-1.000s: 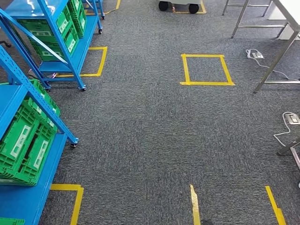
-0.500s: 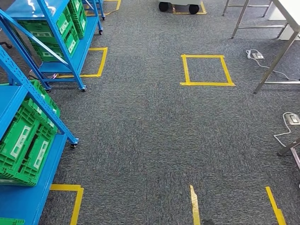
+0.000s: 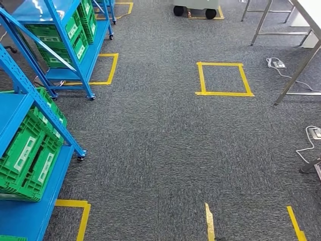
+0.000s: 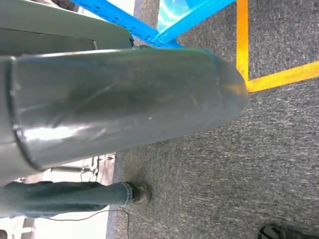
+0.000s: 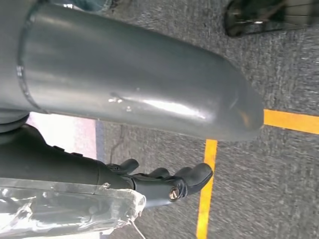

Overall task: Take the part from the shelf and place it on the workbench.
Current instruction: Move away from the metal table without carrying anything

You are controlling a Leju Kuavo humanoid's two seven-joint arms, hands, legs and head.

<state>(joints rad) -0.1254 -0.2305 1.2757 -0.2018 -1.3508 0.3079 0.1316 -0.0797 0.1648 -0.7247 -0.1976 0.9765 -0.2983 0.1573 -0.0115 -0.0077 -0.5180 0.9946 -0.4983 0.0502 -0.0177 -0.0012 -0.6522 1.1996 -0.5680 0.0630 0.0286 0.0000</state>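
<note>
Right wrist view shows the right hand [image 5: 165, 183] empty, fingers apart, above grey carpet [image 5: 263, 189].

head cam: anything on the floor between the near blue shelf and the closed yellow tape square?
Nothing: the head view shows bare grey carpet between the near blue shelf and the yellow tape square.

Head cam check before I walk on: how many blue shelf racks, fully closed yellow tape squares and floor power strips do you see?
Blue shelf racks: 3
Closed yellow tape squares: 1
Floor power strips: 2
Total: 6
</note>
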